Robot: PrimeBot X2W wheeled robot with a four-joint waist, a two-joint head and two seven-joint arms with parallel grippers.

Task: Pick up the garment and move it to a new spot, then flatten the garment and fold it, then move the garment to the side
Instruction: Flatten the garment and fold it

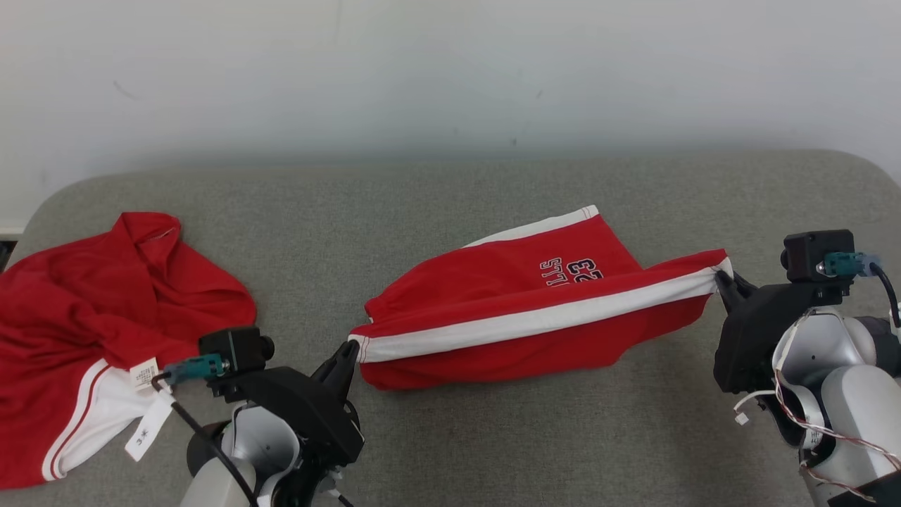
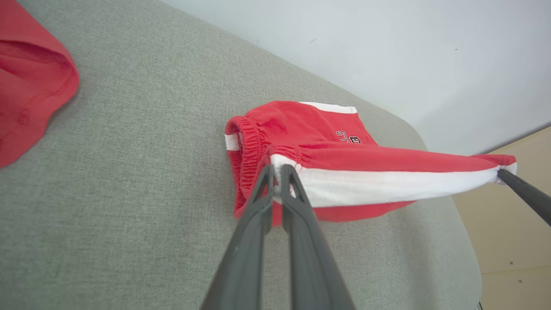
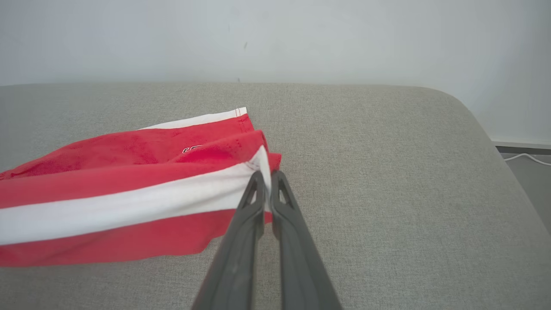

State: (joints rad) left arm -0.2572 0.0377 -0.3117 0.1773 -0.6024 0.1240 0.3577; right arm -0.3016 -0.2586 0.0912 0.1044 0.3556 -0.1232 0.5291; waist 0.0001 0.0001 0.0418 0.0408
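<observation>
Red shorts [image 1: 521,310] with a white stripe [image 1: 535,320] along the side hang stretched between the two grippers, over the middle of a grey padded surface [image 1: 450,197]. In the head view the striped edge runs taut from left to right, while the cloth below it sags down onto the padding. Dark lettering [image 1: 571,271] sits on the far panel. The left gripper [image 1: 350,350] is pinched onto the left end of the stripe, and the right gripper [image 1: 721,278] is pinched onto the right end, at the leg hem. A second red garment [image 1: 105,303] with white trim lies crumpled at the far left of the surface, well apart from the shorts, with white labels [image 1: 144,372] on its near side. A pale wall [image 1: 450,70] stands behind.

From the left wrist, the left gripper [image 2: 277,172] has its two dark fingers closed narrowly on the gathered waistband [image 2: 249,146], right where the white stripe begins. The shorts [image 2: 344,159] stretch away to the right gripper [image 2: 503,174], whose tip grips the far corner. An edge of the second red garment [image 2: 30,86] lies to the left.

From the right wrist, the right gripper [image 3: 267,176] is clamped on the hem corner at the stripe's end, fingers nearly together with cloth between them. The shorts [image 3: 129,181] stretch off leftward above the padded surface [image 3: 387,172]. A pale cable [image 3: 525,157] lies on the floor beyond the surface's right edge
</observation>
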